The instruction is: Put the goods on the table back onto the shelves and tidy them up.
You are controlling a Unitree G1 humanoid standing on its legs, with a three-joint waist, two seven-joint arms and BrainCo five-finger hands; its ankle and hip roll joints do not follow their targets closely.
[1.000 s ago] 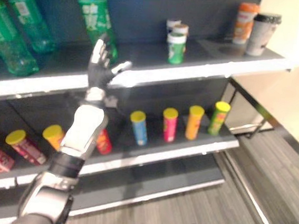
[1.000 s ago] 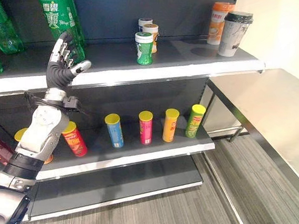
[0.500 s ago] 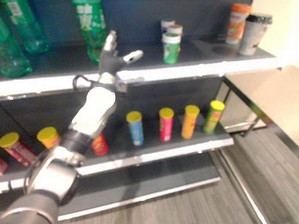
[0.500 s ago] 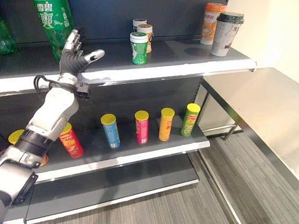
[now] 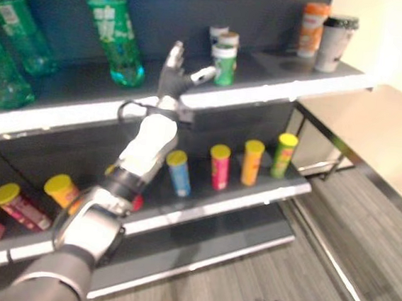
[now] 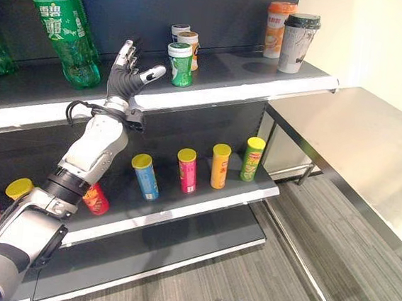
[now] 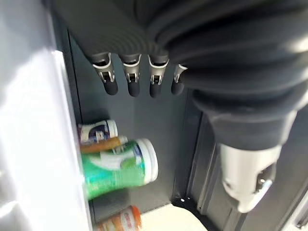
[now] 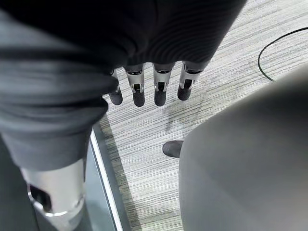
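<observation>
Left hand [image 6: 127, 76] fingers [image 7: 132, 81] straight and apart, empty, just beside the green can [image 6: 179, 64] on the top shelf [image 6: 213, 95]. Right hand [image 8: 144, 89] loose, empty, low over the floor. Tabletop [image 6: 372, 153] bare; tidying seemingly left.

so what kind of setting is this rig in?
Likely a mock retail store: dark tiered shelves stocked with green soda bottles, a row of upright snack tubes and lidded drink cups, beside a bare steel table.
</observation>
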